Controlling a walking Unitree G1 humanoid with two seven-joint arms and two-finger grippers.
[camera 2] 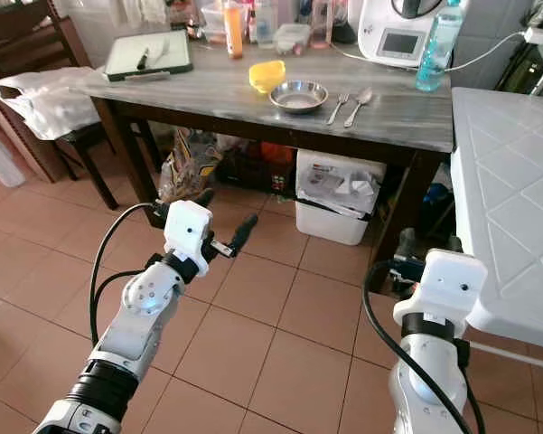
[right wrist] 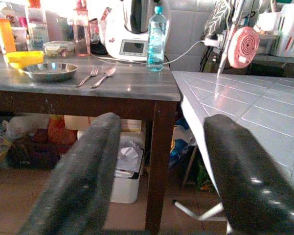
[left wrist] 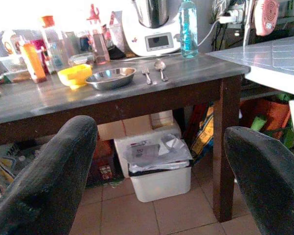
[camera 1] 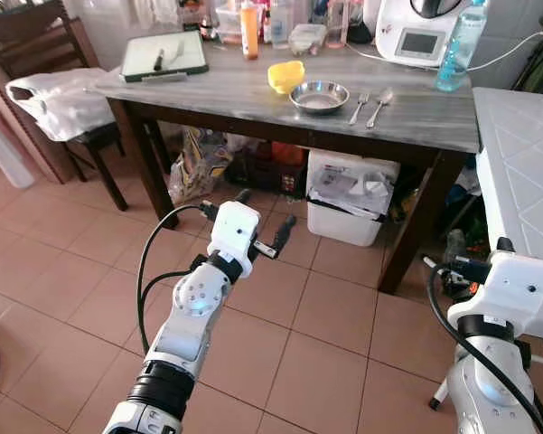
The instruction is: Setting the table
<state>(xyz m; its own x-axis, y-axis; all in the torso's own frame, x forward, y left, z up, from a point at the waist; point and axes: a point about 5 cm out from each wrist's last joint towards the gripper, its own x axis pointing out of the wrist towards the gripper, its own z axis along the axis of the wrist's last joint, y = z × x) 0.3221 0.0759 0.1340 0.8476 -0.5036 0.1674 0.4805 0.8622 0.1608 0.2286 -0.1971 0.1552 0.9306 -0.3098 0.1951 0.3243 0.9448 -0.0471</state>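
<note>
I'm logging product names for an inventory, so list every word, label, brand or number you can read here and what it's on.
No text can be read.
Water bottle: its label is too blurred.
White kitchen appliance: its screen shows no legible characters.
Orange bottle: any print is too small.
Papers in the white bin: the printing is too blurred.
Bag under the table: the pattern is unreadable.

text: none legible | bottle label (right wrist: pixel 155 36): blurred | appliance screen (left wrist: pixel 159 42): unreadable (too small)
</note>
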